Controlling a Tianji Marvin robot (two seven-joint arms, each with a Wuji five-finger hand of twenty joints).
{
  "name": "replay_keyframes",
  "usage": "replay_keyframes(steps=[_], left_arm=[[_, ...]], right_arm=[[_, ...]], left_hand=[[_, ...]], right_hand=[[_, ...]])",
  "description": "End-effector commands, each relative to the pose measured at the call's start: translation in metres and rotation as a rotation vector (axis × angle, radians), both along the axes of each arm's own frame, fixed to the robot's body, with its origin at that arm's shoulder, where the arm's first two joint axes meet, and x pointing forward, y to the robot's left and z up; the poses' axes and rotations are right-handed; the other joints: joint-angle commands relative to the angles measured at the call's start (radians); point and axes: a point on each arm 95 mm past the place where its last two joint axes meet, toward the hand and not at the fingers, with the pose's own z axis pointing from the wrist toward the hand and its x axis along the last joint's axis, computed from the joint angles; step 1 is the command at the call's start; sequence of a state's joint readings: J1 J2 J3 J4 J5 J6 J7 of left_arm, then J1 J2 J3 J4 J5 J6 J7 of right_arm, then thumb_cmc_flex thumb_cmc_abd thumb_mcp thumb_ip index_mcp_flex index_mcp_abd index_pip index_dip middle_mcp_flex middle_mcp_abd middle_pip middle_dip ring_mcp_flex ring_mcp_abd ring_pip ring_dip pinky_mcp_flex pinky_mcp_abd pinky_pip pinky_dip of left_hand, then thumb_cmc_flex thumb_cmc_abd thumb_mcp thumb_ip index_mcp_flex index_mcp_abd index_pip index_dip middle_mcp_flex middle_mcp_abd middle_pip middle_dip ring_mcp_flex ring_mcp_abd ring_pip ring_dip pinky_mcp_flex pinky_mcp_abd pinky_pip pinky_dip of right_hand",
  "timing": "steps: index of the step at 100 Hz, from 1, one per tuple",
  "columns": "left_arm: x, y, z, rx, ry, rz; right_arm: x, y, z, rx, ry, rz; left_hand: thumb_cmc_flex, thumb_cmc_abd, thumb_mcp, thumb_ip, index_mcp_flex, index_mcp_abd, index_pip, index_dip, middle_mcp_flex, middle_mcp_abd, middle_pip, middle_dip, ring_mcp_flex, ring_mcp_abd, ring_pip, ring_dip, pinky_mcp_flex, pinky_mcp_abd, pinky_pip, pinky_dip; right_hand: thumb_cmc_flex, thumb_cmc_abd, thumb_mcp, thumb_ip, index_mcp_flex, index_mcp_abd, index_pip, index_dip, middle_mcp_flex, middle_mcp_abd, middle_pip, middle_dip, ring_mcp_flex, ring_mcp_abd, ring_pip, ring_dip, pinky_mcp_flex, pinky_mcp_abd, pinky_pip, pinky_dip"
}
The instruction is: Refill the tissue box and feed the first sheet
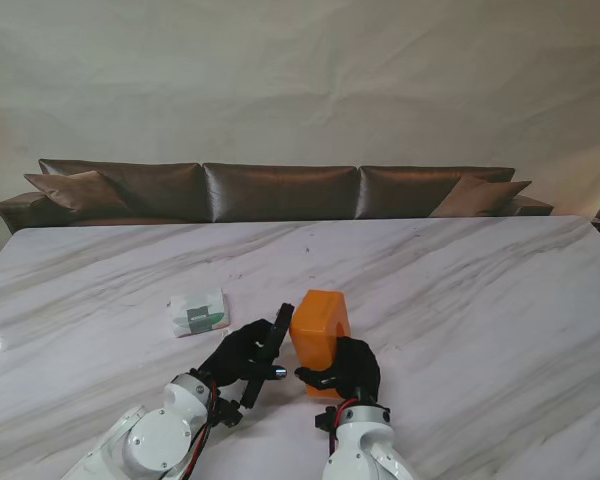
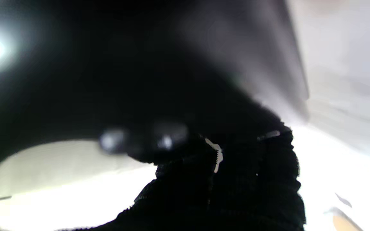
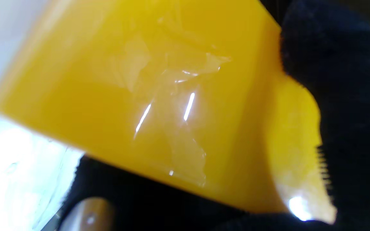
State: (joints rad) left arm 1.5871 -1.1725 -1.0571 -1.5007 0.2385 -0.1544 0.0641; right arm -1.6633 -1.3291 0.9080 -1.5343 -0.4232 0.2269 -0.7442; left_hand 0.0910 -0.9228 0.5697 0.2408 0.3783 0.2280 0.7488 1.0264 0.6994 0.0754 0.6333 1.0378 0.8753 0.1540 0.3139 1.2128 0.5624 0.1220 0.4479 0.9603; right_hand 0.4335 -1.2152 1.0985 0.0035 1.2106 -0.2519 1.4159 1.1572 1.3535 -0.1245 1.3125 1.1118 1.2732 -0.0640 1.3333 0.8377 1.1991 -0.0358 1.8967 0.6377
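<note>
Marble table point(image 1: 460, 300), pale and veined: our right hand point(image 1: 346, 368) grips the orange tissue box point(image 1: 320, 325) at its near end, black-gloved fingers point(image 3: 348, 96) wrapped around one edge, the box tilted up off the tabletop. Our left hand point(image 1: 248, 352) sits just beside the box on its left side, fingers curled around a thin dark piece point(image 1: 279, 328) that stands up against the box's left face; we cannot tell what that piece is, though the hand appears closed on it. A white and green tissue pack point(image 1: 198, 312) lies flat on the table, farther from us than the left hand and off to its left, apart from both hands and the box. From the right wrist, the box point(image 3: 159, 106) fills the frame, glossy orange-yellow with a clear film patch point(image 3: 172, 106) catching the light. From the left wrist, the view is mostly dark and blurred, with gloved fingers point(image 2: 236, 192) in the foreground and bright table behind them. A brown leather sofa point(image 1: 280, 190) runs along the far side of the table.
</note>
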Motion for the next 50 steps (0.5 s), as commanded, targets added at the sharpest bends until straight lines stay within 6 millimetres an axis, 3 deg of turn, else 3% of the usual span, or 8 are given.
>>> replay_keyframes(steps=[1, 25, 50], left_arm=[[0.007, 0.007, 0.004, 0.035, -0.003, -0.018], [0.023, 0.019, -0.001, 0.326, -0.1, -0.098], [0.033, 0.018, -0.012, 0.449, -0.148, -0.151]], right_arm=[[-0.001, -0.002, 0.003, -0.005, -0.004, -0.002], [0.0, -0.014, 0.015, -0.034, -0.034, -0.074], [-0.002, -0.024, 0.022, -0.043, -0.054, -0.126]], left_hand=[[0.824, 0.207, 0.527, 0.029, 0.092, -0.483, 0.47, 0.102, 0.192, -0.387, 0.632, 0.062, 0.213, -0.117, 1.136, 0.073, 0.013, -0.063, 1.221, 0.017], [0.814, 0.2, 0.54, 0.018, 0.095, -0.495, 0.472, 0.1, 0.201, -0.393, 0.627, 0.063, 0.218, -0.125, 1.133, 0.069, 0.021, -0.073, 1.218, 0.013], [0.812, 0.2, 0.54, -0.007, 0.09, -0.503, 0.472, 0.095, 0.199, -0.399, 0.622, 0.066, 0.211, -0.123, 1.129, 0.068, 0.01, -0.074, 1.215, 0.011]], right_hand=[[0.187, 0.089, 0.302, 0.128, 0.045, 0.023, 0.014, 0.005, 0.089, 0.092, 0.116, 0.008, 0.041, 0.032, 0.383, 0.041, 0.025, -0.166, 0.197, 0.014], [0.185, 0.092, 0.301, 0.123, 0.045, 0.019, 0.012, 0.008, 0.089, 0.09, 0.113, 0.009, 0.041, 0.033, 0.381, 0.04, 0.025, -0.165, 0.197, 0.011], [0.183, 0.093, 0.3, 0.121, 0.045, 0.019, 0.011, 0.009, 0.089, 0.089, 0.111, 0.01, 0.041, 0.033, 0.38, 0.04, 0.024, -0.164, 0.197, 0.008]])
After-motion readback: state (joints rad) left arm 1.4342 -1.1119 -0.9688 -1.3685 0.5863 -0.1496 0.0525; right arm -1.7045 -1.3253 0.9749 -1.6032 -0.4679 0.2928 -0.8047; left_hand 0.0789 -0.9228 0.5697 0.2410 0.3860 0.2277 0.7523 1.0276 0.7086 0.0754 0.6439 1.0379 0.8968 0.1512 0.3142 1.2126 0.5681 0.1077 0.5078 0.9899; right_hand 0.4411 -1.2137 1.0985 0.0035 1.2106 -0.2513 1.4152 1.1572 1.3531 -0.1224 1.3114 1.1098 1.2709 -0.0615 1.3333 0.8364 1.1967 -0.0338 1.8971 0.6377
